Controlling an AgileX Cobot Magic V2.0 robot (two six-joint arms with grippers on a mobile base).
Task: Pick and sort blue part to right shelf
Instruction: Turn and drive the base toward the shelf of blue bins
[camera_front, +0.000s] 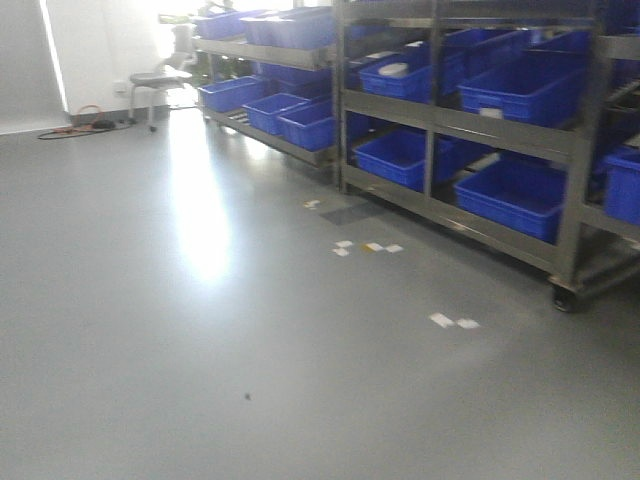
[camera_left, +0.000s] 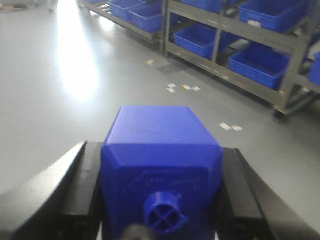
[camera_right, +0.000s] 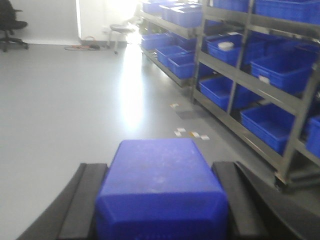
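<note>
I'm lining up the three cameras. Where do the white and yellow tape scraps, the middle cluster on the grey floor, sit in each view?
Exterior front view: white and yellow tape scraps, just right of centre.
Left wrist view: scraps upper middle, slightly right.
Right wrist view: scraps near centre, slightly right.
Shared landmark: near corner post of the steel-framed right shelf, right of the scraps everywhere.

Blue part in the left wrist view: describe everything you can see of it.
The blue part is a boxy block of matte blue plastic, as it looks, with bevelled edges. Its near face carries a round boss with a cross inside and faint raised marks above. It sits level, clamped on both sides between the black jaws of the left gripper, above the grey floor.
</note>
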